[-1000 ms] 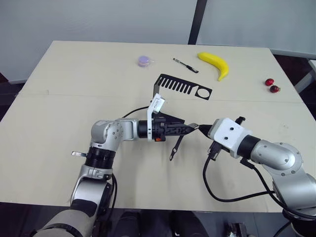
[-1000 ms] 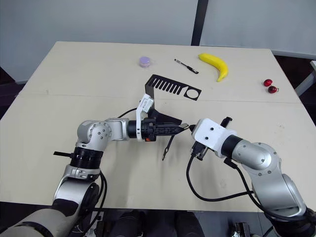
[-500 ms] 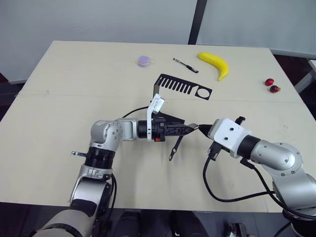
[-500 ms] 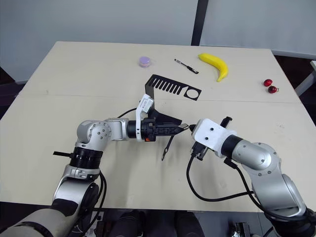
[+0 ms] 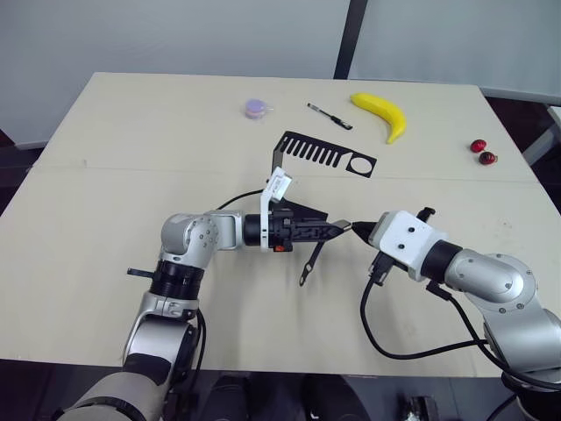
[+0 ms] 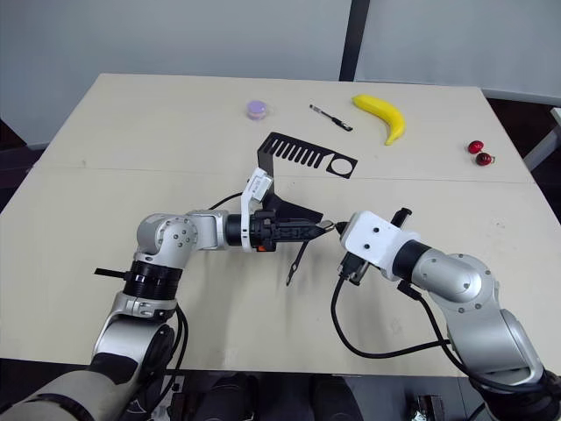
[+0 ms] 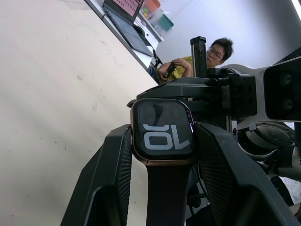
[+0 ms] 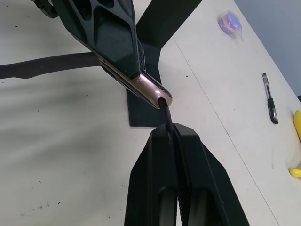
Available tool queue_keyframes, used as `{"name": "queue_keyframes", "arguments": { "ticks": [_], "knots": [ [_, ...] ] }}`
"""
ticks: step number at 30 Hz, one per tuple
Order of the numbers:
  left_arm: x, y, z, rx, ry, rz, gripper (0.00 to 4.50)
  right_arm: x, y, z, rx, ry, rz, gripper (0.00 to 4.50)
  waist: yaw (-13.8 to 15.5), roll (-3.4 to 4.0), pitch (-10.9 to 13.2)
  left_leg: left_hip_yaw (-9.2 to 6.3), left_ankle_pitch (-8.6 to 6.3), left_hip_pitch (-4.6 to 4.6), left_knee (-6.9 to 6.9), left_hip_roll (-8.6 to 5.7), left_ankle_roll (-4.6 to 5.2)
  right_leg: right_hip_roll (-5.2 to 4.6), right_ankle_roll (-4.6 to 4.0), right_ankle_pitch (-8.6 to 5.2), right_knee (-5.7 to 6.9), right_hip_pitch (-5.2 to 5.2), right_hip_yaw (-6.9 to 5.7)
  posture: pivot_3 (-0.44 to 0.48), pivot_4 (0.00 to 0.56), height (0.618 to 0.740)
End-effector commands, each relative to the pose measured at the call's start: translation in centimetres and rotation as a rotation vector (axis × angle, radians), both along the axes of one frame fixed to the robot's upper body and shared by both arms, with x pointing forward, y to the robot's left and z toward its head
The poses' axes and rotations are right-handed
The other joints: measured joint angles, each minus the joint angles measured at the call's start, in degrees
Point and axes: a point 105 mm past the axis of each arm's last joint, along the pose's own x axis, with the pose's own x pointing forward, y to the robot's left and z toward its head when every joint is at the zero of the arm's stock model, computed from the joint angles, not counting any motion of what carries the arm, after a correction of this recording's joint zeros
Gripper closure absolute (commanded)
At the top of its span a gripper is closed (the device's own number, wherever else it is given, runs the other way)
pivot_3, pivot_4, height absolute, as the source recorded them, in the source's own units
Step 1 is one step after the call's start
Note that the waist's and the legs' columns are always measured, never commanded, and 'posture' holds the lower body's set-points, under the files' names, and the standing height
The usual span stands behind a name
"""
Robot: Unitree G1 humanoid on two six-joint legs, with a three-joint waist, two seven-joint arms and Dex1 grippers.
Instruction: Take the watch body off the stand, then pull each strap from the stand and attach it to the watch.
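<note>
Gripping watch body (image 7: 162, 131) (L gripper (image 5: 337, 230)); R gripper (image 8: 171, 136) pinches strap (image 8: 165, 112).

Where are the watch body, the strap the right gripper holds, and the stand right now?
Watch body (image 7: 162, 133): left wrist view, centre of its black screen.
Strap in the right gripper (image 8: 165, 112): right wrist view, its thin edge just short of the case.
Stand (image 5: 326, 155): left eye view, slotted top arm.
</note>
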Motion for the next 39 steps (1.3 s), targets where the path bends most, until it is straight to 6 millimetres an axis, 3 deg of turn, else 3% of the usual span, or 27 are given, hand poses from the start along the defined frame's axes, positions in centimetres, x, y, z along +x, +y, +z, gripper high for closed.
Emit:
{"name": "queue_keyframes", "arguments": {
  "ticks": [1, 18, 22, 25, 32, 39],
  "knots": [
    [0.1, -0.1, 0.2, 0.013, -0.013, -0.006, 2.92, -0.8, 0.7, 1.7, -0.005, -0.087, 0.046, 4.5, 0.0, 0.0, 0.0, 0.0, 0.0, 0.0, 0.0, 0.0, 0.0, 0.0, 0.0, 0.0, 0.0, 0.0, 0.0, 0.0, 0.15, 0.74],
    [0.0, -0.2, 0.2, 0.013, -0.024, -0.014, 2.92, -0.9, 0.8, 1.7, -0.007, -0.086, 0.055, 4.5, 0.0, 0.0, 0.0, 0.0, 0.0, 0.0, 0.0, 0.0, 0.0, 0.0, 0.0, 0.0, 0.01, 0.0, 0.0, 0.0, 0.15, 0.74],
    [-0.2, 0.1, 0.5, 0.035, -0.11, -0.023, 2.92, -1.6, 1.1, 1.5, -0.018, -0.069, 0.097, 4.5, 0.0, 0.0, 0.0, 0.0, 0.0, 0.0, 0.0, 0.0, 0.0, 0.0, 0.0, 0.0, 0.0, 0.0, 0.0, 0.0, 0.15, 0.74],
    [-0.5, 0.3, 0.7, 0.051, -0.175, -0.045, 2.92, -2.4, 1.2, 1.5, -0.002, -0.036, 0.129, 3.53, 0.0, 0.0, 0.0, 0.0, 0.0, 0.0, -0.01, 0.01, 0.0, 0.01, 0.0, 0.0, 0.0, 0.0, 0.01, 0.0, 0.15, 0.74],
    [-2.1, 2.0, 0.5, 0.206, -0.557, -0.144, 2.92, -4.4, -0.7, 2.4, 0.113, 0.07, 0.172, 0.02, 0.0, 0.0, 0.0, 0.0, 0.0, 0.02, -0.02, 0.0, 0.0, 0.0, 0.0, 0.0, -0.04, 0.09, -0.01, 0.0, 0.15, 0.74],
    [-3.5, 3.8, -1.1, 0.359, -1.089, -0.299, 2.92, -6.7, -0.6, 1.9, 0.212, 0.216, 0.281, 0.02, 0.1, 0.0, 0.0, 0.01, 0.0, 0.03, -0.03, 0.02, 0.0, 0.03, 0.0, 0.0, -0.26, 0.1, 0.03, 0.0, 0.15, 0.74]
  ]
}}
